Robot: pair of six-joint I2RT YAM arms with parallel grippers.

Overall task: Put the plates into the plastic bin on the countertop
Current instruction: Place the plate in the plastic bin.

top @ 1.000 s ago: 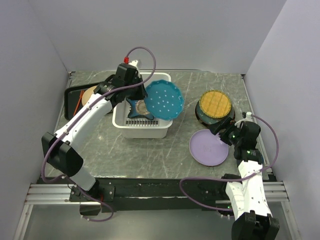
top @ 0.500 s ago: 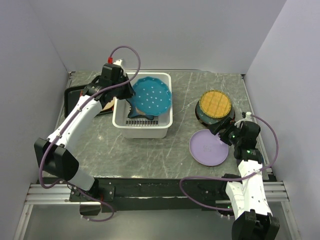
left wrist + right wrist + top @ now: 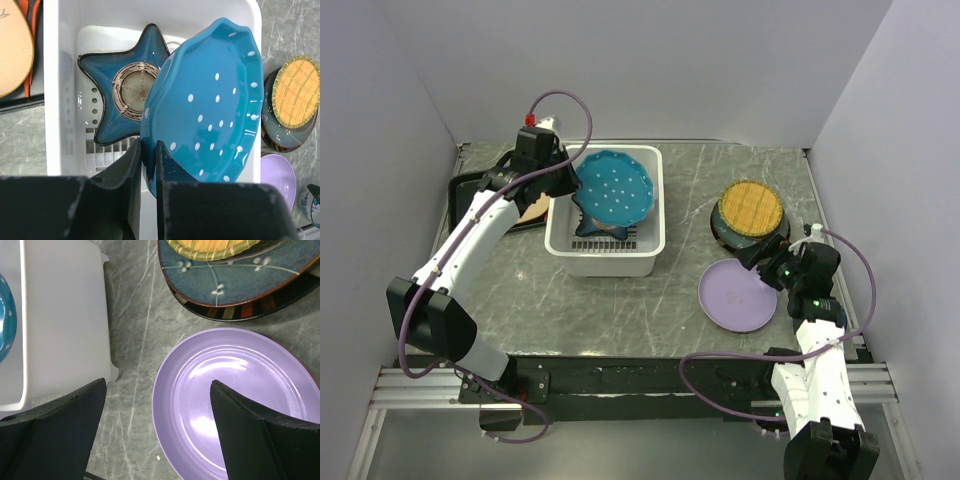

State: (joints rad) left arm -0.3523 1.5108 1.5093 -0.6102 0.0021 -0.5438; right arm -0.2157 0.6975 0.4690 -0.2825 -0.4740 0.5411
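Observation:
My left gripper [image 3: 572,190] [image 3: 148,155] is shut on the rim of the teal dotted plate [image 3: 613,192] [image 3: 210,105], holding it tilted on edge inside the white plastic bin [image 3: 610,262] [image 3: 52,75]. The blue star-shaped plate [image 3: 592,227] [image 3: 107,95] lies flat on the bin's slotted bottom, partly hidden by the teal plate. The lavender plate [image 3: 738,295] [image 3: 235,400] rests on the countertop [image 3: 660,300]. My right gripper [image 3: 760,262] [image 3: 159,385] hovers open over the lavender plate's back edge, touching nothing.
A yellow woven-look plate [image 3: 751,208] [image 3: 210,247] sits stacked on a large dark teal plate [image 3: 235,280] behind the lavender one. A tan plate [image 3: 532,208] [image 3: 12,45] lies on a flat black tray [image 3: 465,195] left of the bin.
My left arm has carried the teal dotted plate leftward, from over the bin's right rim to inside the bin. The right arm has not moved.

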